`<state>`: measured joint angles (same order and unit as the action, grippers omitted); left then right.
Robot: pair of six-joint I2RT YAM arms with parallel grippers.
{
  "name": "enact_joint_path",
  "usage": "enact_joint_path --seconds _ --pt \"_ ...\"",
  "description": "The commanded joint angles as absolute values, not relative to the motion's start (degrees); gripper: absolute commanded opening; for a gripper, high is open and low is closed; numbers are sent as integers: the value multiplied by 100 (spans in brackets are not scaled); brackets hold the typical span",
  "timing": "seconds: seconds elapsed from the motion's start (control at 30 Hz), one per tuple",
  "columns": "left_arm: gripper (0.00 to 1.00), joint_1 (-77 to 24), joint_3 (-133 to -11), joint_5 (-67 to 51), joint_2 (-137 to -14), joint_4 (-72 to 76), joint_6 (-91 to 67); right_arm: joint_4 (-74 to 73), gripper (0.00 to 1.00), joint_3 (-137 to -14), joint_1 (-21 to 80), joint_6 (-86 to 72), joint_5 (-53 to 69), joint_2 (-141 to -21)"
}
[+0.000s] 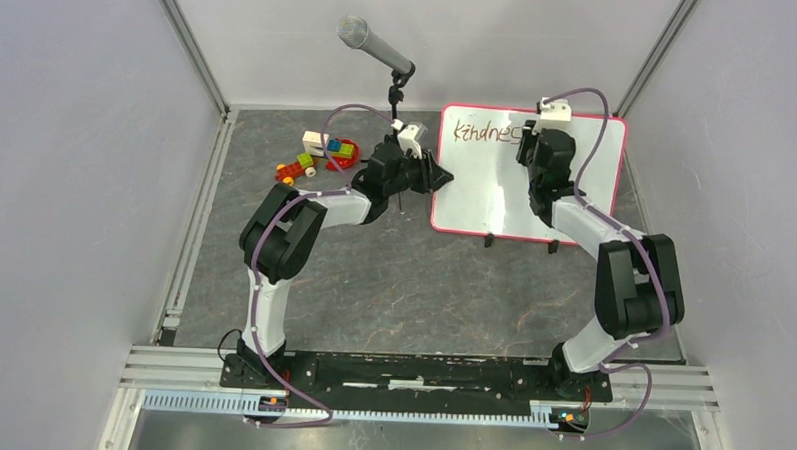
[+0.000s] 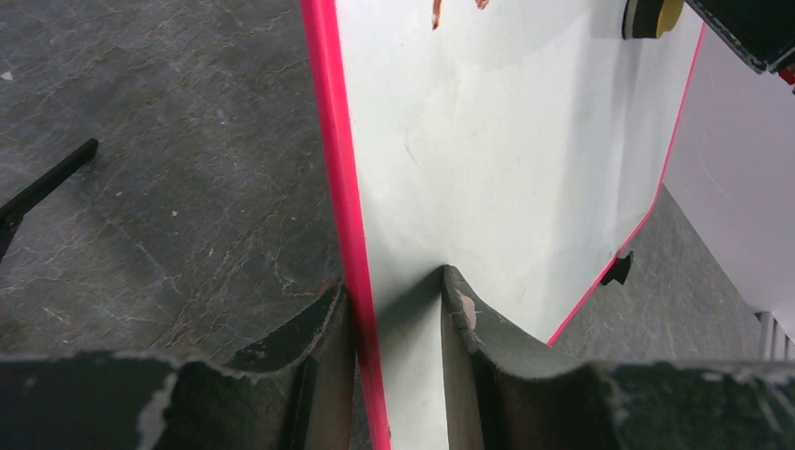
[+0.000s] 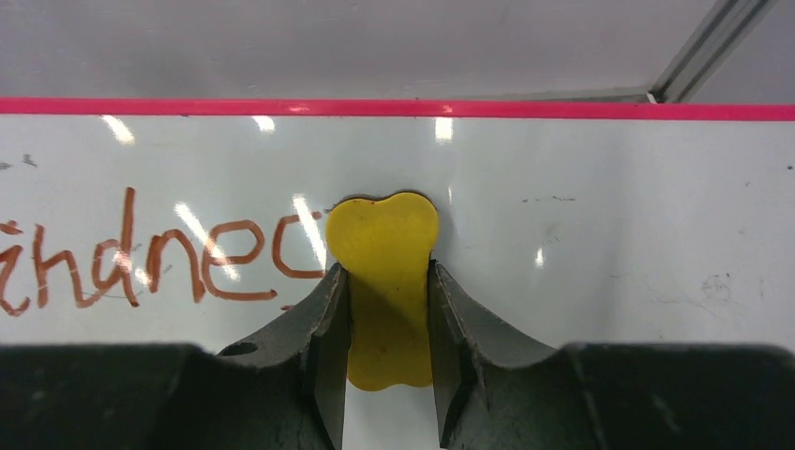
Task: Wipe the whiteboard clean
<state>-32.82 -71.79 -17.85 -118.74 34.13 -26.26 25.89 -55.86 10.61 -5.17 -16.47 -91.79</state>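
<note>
Just right of the writing (image 3: 128,239): eraser (image 3: 384,225) pinched in right gripper (image 3: 385,272), whiteboard (image 2: 516,169) edge clamped in left gripper (image 2: 394,286).

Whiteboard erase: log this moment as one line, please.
left gripper: shut on whiteboard edge | right gripper: shut on eraser, eraser on whiteboard | writing: not yet erased

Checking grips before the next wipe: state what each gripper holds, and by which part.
Left gripper clamps the whiteboard by its left pink edge. Right gripper pinches the yellow eraser at its narrow waist.
</note>
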Motion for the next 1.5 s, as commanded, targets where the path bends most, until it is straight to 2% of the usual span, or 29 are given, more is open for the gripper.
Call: enact_joint_path --seconds 0.0,0.27,0.43,0.67,0.87,0.97,1.17,1.37,1.47 --pt "12 -3378 -7427 -912 -11851 2852 -1754 2677 13 -6238 1181 -565 -1077 -9656" --pt "5 -3478 -7488 -520 -11820 2679 -1521 2699 13 -6638 2232 -51 -1159 -10155" --pt "4 -3502 -7500 -509 -11829 2680 -1486 2864 13 -6726 2434 -52 -1135 -10244" --pt "3 -3499 -7453 -455 -11780 2664 -1461 2755 13 -6731 2051 -180 -1886 -10227" --pt "2 -3499 -7318 -334 -11704 2778 -1428 2411 14 -6560 890 -993 -1359 -10041" --pt "2 -3498 -7322 -347 -11713 2770 -1415 2435 14 -6320 636 -882 -1510 -9952" --pt "2 -3502 -7342 -352 -11727 2760 -1415 2061 14 -6477 536 -538 -1871 -10009" --pt "2 -3523 -7361 -342 -11726 2736 -1370 2200 14 -6794 666 -659 -869 -10139" --pt "2 -3571 -7366 -287 -11714 2742 -1289 2001 14 -7225 995 -448 -822 -10361"
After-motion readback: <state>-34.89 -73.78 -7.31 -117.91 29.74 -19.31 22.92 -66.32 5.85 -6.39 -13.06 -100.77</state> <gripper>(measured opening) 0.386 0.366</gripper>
